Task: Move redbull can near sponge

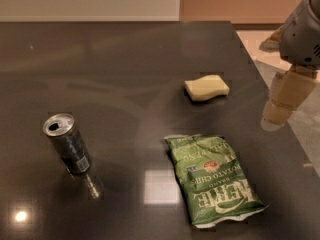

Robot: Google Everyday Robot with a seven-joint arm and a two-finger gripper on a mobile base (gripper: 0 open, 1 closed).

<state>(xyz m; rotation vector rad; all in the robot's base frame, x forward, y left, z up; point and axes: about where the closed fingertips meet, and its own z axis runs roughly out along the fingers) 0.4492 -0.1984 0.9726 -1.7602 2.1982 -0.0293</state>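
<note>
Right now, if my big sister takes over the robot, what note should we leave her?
Gripper: the cream-coloured gripper hangs at the right edge of the view, over the right side of the dark table, touching neither thing.
Things: the slim silver-and-blue redbull can stands at the left of the view; the pale yellow wavy sponge lies further back, right of centre. A green chip bag lies in front of the sponge.
Done: nothing yet; can and sponge are far apart.
Left: reach the can, grasp it, set it beside the sponge.
</note>
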